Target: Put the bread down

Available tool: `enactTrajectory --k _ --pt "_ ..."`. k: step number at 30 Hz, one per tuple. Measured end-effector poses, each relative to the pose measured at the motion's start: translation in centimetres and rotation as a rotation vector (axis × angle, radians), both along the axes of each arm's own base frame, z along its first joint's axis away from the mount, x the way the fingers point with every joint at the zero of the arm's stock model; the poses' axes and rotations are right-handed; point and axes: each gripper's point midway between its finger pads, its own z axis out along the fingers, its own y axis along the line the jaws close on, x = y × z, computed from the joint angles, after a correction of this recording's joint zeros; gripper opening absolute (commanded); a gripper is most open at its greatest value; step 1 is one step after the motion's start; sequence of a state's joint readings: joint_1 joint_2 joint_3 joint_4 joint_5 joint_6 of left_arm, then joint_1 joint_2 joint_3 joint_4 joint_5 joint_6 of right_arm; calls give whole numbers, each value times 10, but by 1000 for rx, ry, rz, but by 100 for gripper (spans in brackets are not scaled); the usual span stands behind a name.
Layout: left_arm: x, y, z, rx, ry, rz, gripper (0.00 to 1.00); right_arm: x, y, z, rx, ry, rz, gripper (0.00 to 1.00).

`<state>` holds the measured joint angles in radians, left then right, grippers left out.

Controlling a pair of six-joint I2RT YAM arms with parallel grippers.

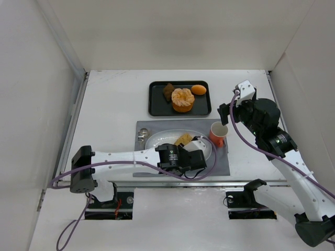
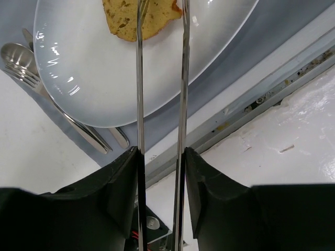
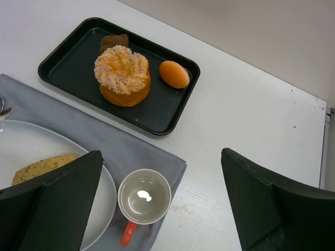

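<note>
Two thin blades of the metal tongs [image 2: 138, 94] run out from the left gripper [image 2: 161, 157], whose fingers clamp them at a narrow gap. Their tips reach the bread [image 2: 123, 18], lying flat on the white plate [image 2: 94, 78] by the table's near edge; whether they pinch it cannot be told. A fork and spoon [image 2: 21, 63] lie just beside the plate's left rim on the grey placemat [image 1: 222, 162]; a cup [image 3: 144, 196] stands just beside its right rim. Toward the far edge, a black tray [image 3: 162, 104] carries a round orange pastry [image 3: 121, 73], a small orange oval [image 3: 174, 73] and a dark brown chunk [image 3: 112, 41]. The right gripper [image 3: 161, 154] hangs spread wide and empty near the cup.
</note>
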<state>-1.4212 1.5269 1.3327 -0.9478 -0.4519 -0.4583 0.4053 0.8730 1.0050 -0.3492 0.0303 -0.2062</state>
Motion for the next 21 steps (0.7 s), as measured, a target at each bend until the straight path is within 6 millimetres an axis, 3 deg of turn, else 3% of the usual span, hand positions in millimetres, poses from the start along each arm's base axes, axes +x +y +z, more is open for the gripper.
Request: enactTrajectory --k 4,12,21 --pt "-4 -2 0 -9 7 1 43 0 0 0 0 0 0 100" --pt "-5 -2 1 -23 8 13 41 0 0 0 0 0 0 100" --pt "-17 0 29 -99 -9 26 38 0 0 0 0 0 0 100"
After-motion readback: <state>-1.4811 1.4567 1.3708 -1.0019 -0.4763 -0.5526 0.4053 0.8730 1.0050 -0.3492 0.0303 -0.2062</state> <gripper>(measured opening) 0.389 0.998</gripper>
